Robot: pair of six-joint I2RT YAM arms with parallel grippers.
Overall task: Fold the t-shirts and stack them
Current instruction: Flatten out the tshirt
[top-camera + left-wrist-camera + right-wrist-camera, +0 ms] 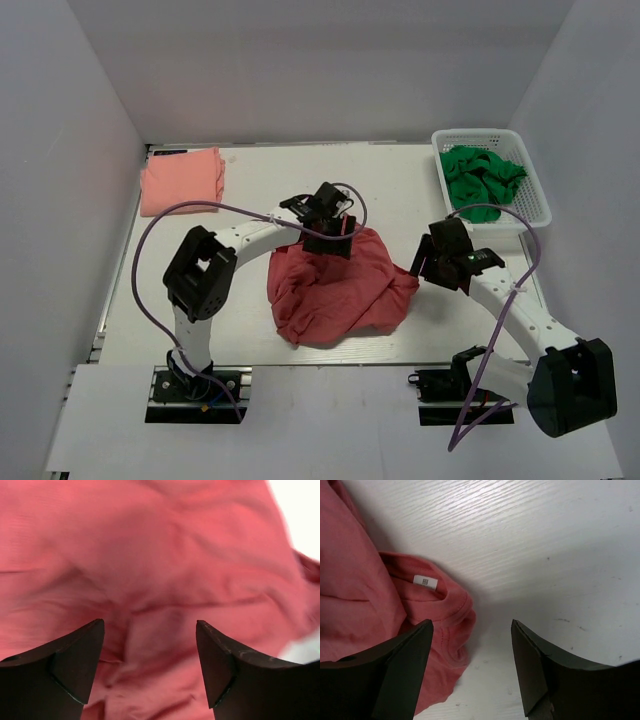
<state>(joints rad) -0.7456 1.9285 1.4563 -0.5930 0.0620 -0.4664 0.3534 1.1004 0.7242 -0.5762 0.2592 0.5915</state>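
The brick-red t-shirt (335,285) lies crumpled in the middle of the table. My left gripper (328,238) is open, just above the shirt's far edge; its wrist view is filled with red cloth (165,570). My right gripper (420,262) is open and empty at the shirt's right edge. The shirt's collar with a white label (426,582) lies between its left finger and bare table (545,540). The salmon-pink t-shirt (181,179) lies folded at the far left.
A white basket (535,200) at the far right holds a crumpled green cloth (482,176). A purple cable (150,240) loops over the left arm. White walls enclose the table.
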